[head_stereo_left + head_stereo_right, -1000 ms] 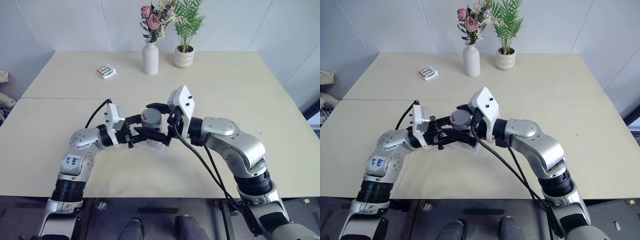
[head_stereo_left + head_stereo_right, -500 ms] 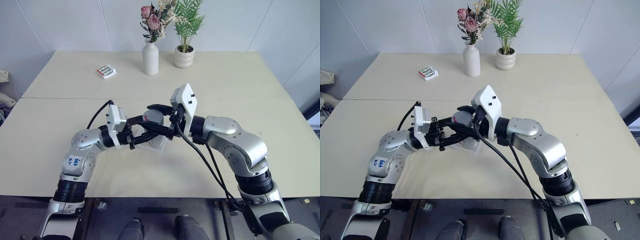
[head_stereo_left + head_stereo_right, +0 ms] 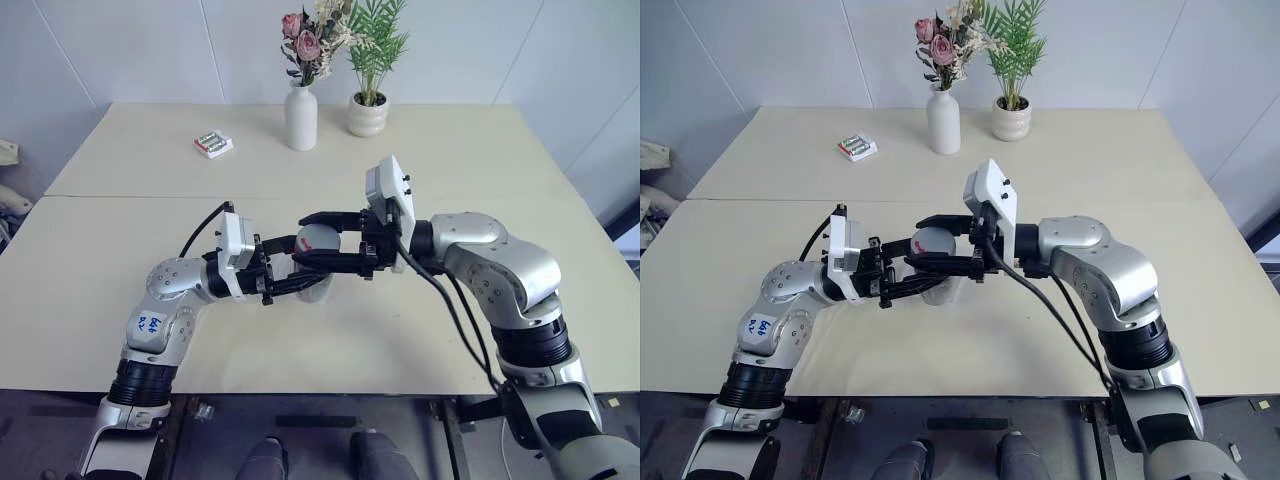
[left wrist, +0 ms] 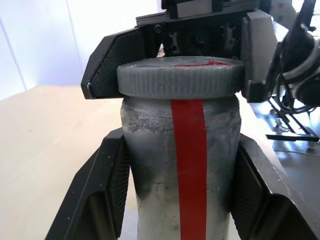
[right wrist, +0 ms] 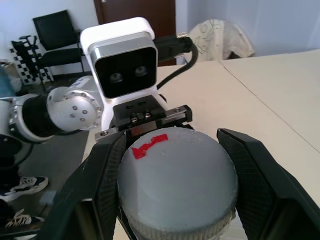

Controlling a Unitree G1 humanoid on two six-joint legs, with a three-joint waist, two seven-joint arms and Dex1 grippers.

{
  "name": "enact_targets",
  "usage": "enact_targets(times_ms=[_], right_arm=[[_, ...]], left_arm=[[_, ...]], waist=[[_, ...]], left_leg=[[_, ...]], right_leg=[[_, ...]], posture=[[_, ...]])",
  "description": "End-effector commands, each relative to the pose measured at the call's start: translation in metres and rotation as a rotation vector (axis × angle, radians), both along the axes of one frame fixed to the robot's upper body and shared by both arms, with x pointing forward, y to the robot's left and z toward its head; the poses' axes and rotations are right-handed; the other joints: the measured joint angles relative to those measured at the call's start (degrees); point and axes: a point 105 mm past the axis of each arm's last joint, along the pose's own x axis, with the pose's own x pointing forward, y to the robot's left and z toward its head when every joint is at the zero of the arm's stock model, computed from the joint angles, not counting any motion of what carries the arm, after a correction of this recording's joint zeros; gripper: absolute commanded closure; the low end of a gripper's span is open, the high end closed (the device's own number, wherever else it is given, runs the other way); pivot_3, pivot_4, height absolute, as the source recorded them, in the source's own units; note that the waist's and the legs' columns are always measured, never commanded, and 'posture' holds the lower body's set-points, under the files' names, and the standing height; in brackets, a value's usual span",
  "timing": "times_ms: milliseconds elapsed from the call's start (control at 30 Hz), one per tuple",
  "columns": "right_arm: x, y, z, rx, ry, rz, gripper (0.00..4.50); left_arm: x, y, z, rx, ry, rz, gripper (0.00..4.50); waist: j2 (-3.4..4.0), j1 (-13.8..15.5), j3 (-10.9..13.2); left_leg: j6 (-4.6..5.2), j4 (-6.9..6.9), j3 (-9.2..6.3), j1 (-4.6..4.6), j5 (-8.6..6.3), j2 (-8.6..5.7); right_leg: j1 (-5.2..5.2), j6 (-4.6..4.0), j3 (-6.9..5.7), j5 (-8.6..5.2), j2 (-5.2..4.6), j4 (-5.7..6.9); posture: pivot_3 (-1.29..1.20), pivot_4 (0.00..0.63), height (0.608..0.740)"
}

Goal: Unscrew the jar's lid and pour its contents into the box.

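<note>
We saw the left gripper (image 4: 177, 200) clamping the upright jar (image 4: 181, 170) and the right gripper (image 5: 175, 180), entering from three o'clock, clasping the lid (image 5: 176, 187).

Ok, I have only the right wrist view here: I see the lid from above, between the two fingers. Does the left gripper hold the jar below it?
Observer: Yes. The left gripper is shut on the jar, its fingers just under the lid.
Operator: Does the lid sit on the jar?
Observer: Yes, flat on top, with no gap visible. The right gripper is shut on its rim.
Operator: And where is the box?
Observer: The box lies on the table, below the jar.
</note>
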Motion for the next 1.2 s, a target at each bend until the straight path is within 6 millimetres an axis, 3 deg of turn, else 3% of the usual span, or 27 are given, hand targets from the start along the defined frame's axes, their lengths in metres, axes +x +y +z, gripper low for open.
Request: enact_targets(times_ms=[33, 400, 633, 833, 1200], right_arm=[[-0.037, 0.016, 0.015, 0.001, -0.058, 0.339, 1.89], [-0.031, 0.024, 0.01, -0.061, -0.092, 0.448, 1.89], [-0.02, 0.019, 0.004, -0.084, -0.072, 0.386, 1.89], [-0.018, 0.01, 0.008, -0.043, -0.026, 0.339, 0.02], [-0.008, 0.003, 0.01, -0.01, -0.066, 0.237, 0.02]], left_arm=[[0.006, 0.0, -0.002, 0.016, 0.018, 0.013, 2.23], [0.002, -0.007, -0.005, 0.047, 0.027, -0.046, 2.23], [0.004, -0.004, -0.002, 0.032, 0.015, -0.026, 2.23], [0.007, 0.002, 0.008, -0.014, -0.034, 0.025, 2.23], [0.007, 0.004, 0.01, -0.04, -0.049, 0.038, 2.23]], waist=[[0.0, 0.0, 0.0], [0.0, 0.1, 0.0], [0.0, 0.2, 0.0], [0.0, 0.2, 0.0], [0.0, 0.2, 0.0]], left_leg=[[0.0, 0.04, 0.0, 0.0, 0.0, 0.02], [0.0, 0.18, -0.01, -0.03, 0.0, 0.04], [-0.01, 0.2, -0.02, -0.03, 0.0, 0.03], [-0.01, 0.21, -0.03, -0.04, 0.0, 0.06], [-0.01, 0.38, -0.04, -0.09, -0.01, 0.03]], right_leg=[[0.0, -0.02, 0.01, 0.01, 0.04, 0.01], [0.01, -0.02, 0.02, 0.03, 0.05, 0.04], [0.01, -0.01, 0.02, 0.03, 0.03, 0.05], [-0.02, -0.02, 0.02, 0.03, 0.06, 0.09], [0.01, 0.03, 0.03, 0.06, 0.06, 0.13]], posture=[[0.0, 0.15, 0.74], [0.0, 0.15, 0.74], [0.0, 0.15, 0.74], [0.0, 0.15, 0.74], [0.0, 0.15, 0.74]])
